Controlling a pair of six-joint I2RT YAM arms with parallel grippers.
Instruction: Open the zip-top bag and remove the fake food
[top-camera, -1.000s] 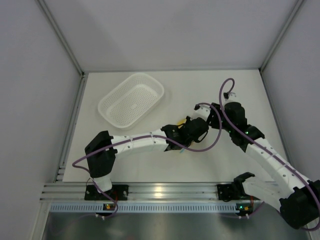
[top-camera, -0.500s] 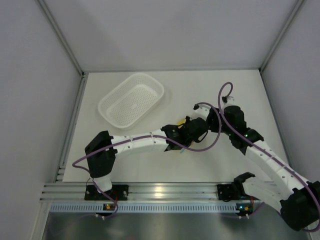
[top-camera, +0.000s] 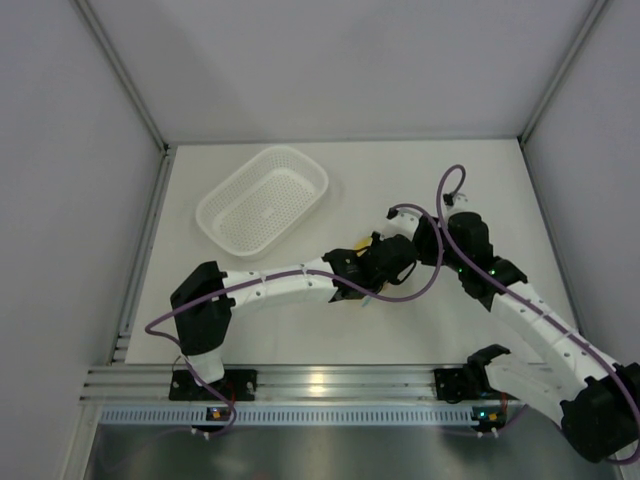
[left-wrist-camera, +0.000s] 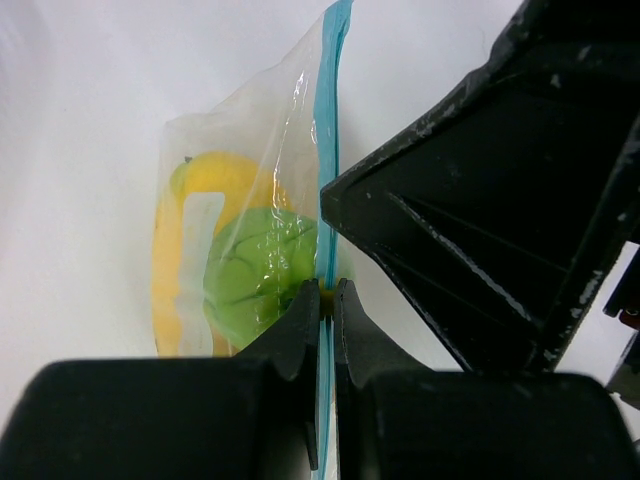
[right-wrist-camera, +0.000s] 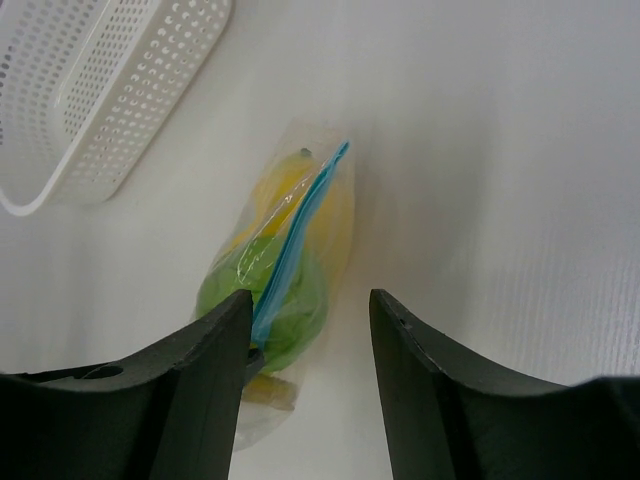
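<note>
Little of the task looks done. The small clear crinkly plastic zip-top bag (left-wrist-camera: 250, 160) is held up over the white counter (right-wrist-camera: 480, 150) near its centre, with the white perforated plastic basket (top-camera: 262, 198) well apart at about 10 o'clock from it. The bag's light blue zip strip (right-wrist-camera: 300, 225) runs as one unbroken line, so it appears sealed. The yellow plastic toy banana bunch (left-wrist-camera: 205, 185) and the small green ball-like toy fruit (left-wrist-camera: 262, 272) are inside it, and I cannot pick out any other fruit for certain. Opening the strip and taking out every piece are left to do. The left arm (top-camera: 280, 280) reaches from its base at 7 o'clock across to the bag, and the left jaws are pinched together on the zip strip partway along it. The right arm (top-camera: 520, 305) rises from 5 o'clock and bends in toward 9 o'clock. The right jaws stand apart above the bag, holding nothing, with the strip lying just inside the left-hand one.
</note>
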